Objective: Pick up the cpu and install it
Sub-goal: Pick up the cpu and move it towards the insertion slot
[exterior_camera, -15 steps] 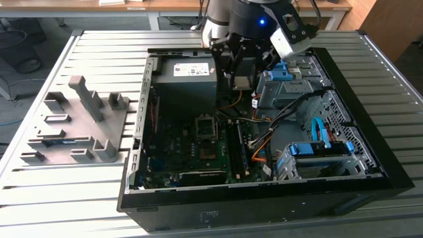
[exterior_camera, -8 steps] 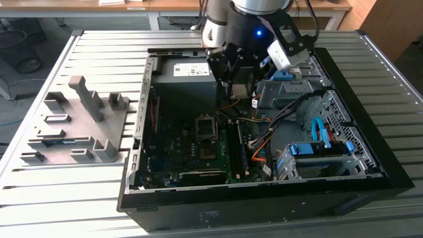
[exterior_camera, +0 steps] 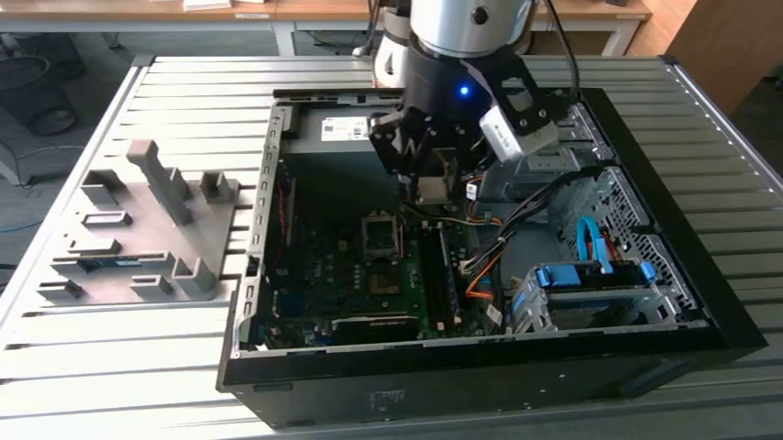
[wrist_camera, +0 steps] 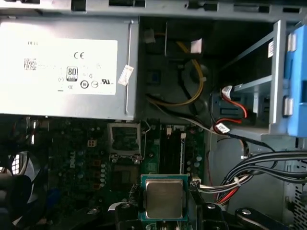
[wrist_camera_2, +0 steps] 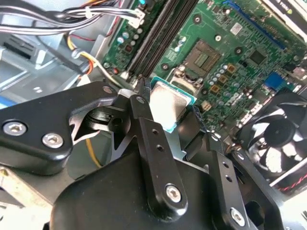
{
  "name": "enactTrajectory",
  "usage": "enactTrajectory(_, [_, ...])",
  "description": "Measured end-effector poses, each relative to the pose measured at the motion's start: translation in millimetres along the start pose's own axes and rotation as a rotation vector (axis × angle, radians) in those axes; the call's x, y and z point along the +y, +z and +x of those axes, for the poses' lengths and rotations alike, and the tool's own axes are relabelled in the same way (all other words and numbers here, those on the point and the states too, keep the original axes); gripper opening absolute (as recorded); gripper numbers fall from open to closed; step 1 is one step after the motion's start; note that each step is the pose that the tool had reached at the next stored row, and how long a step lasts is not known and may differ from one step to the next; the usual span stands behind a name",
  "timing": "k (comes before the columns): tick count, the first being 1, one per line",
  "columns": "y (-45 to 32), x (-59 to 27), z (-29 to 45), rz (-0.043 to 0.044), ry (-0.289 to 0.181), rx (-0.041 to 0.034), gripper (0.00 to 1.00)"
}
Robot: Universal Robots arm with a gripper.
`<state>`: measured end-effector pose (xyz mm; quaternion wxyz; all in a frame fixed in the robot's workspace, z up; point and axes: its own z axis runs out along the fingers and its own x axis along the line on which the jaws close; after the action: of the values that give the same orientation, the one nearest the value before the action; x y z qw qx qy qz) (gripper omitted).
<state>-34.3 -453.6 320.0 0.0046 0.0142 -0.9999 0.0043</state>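
Hand: closed on the cpu, hanging inside the open computer case above the motherboard.
Grip: in the second wrist view the black fingers press against two opposite edges of the cpu, with nothing else between them.
Cpu: held in the hand, clear of the board, its metal lid facing the wrist cameras. In the first wrist view the cpu shows a green rim around a silver lid.
Socket: on the motherboard, open and unoccupied. In the exterior view it lies below the hand and slightly to the exterior view's left.
Socket, wrist views: visible beyond the cpu, not touching it.
Memory slots: just beside the socket.
Power supply: along the far case wall.
Fan: at the board's edge.
Cables: bundled, running past the board toward the blue drive cage.
Table: slatted metal, carrying the case.
Grey fixture: on the table at the exterior view's left, well apart from the hand.
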Motion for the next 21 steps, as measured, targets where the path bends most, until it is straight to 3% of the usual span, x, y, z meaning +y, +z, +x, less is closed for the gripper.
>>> enactTrajectory(21, [38.4, -8.0, 2.8, -0.0002, 0.0, -0.0001, 0.47])
